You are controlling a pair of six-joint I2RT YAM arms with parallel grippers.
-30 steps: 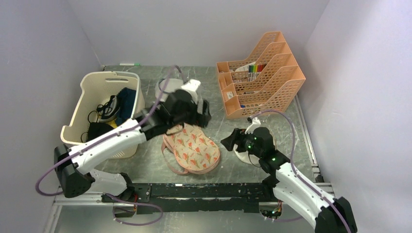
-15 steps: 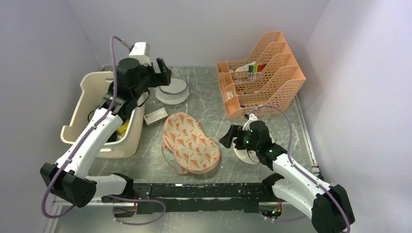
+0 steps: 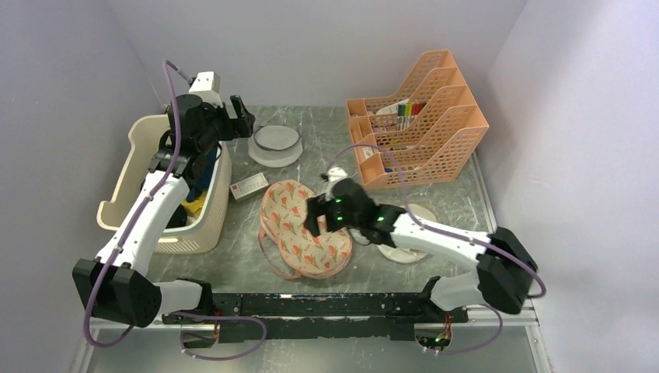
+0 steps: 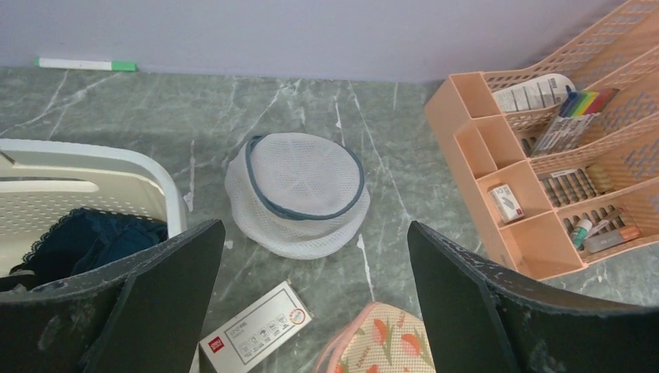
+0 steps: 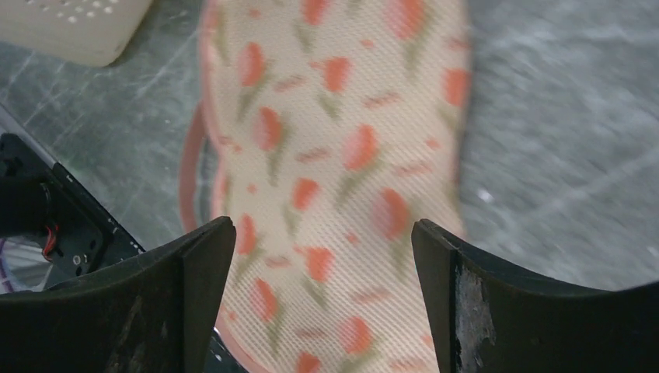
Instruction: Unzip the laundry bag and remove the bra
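Observation:
The laundry bag (image 3: 299, 229) is a flat peach double-lobed pouch with red floral print and a pink edge, lying on the table's middle. It fills the right wrist view (image 5: 334, 163), and one corner shows in the left wrist view (image 4: 381, 342). My right gripper (image 3: 315, 216) is open and empty, hovering over the bag's upper right part. My left gripper (image 3: 237, 118) is open and empty, raised high by the basket's far rim. The bra is hidden.
A cream slotted basket (image 3: 148, 148) with dark clothes stands left. A white mesh round pouch (image 3: 274, 145) lies at the back, and a small white box (image 3: 249, 187) beside the basket. An orange desk organizer (image 3: 420, 124) is back right. A round white disc (image 3: 412, 233) lies right.
My right arm swung left from the white disc to above the bag. My left arm rose off the bag toward the basket, then shifted slightly back and left.

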